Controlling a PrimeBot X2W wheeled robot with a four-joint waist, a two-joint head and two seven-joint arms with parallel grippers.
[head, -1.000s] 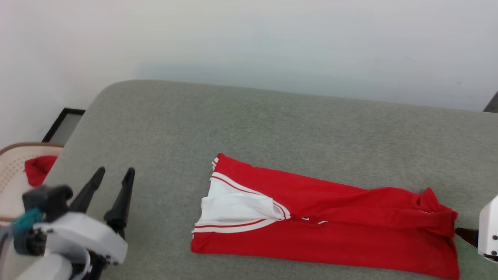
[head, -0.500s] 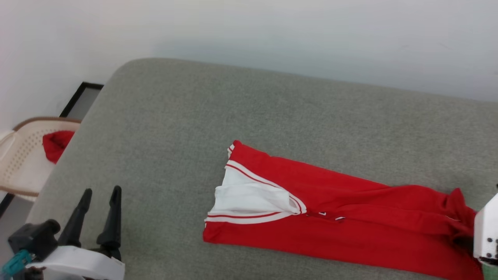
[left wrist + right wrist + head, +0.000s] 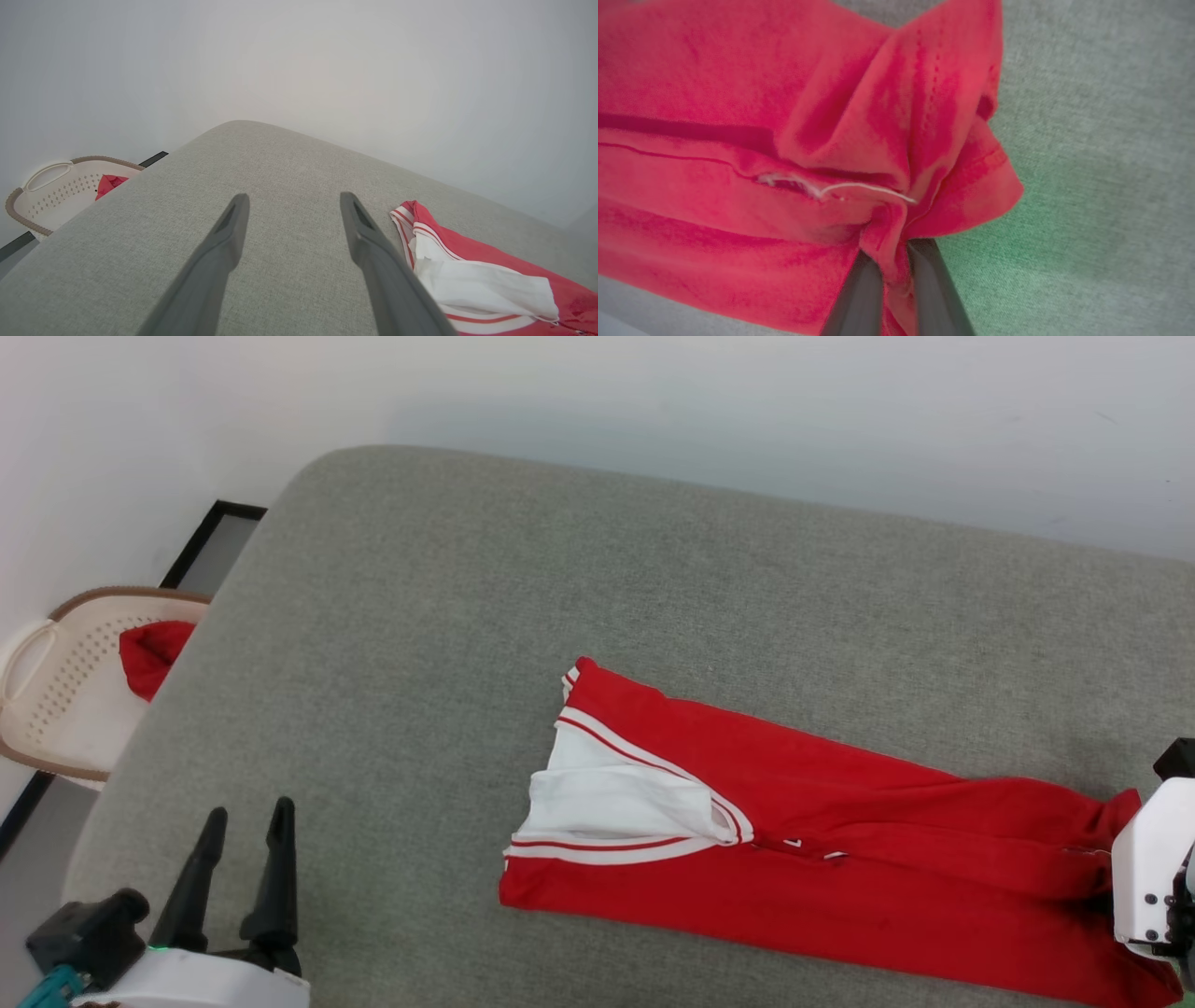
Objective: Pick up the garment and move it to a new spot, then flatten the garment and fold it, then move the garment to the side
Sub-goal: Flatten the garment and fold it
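Note:
The garment (image 3: 840,859), a red jersey folded into a long strip, lies on the grey padded surface (image 3: 467,616), its white section with striped trim (image 3: 616,812) at the left end. At the strip's right end, the white housing of my right arm (image 3: 1146,873) stands over the cloth. In the right wrist view, my right gripper (image 3: 894,254) is shut on a bunched fold of the garment (image 3: 738,140) at its edge. My left gripper (image 3: 247,812) stands open over bare surface at the lower left, well apart from the garment (image 3: 467,280). Nothing is between the fingers of the left gripper (image 3: 294,198).
A cream perforated basket (image 3: 42,709) with a red cloth (image 3: 149,653) in it sits on the floor off the surface's left edge. A pale wall runs behind. The surface's rounded corner is at the far left.
My right gripper went from open to shut on the garment's right end, and the cloth there has bunched up. The head camera has shifted, so the whole scene sits differently in view.

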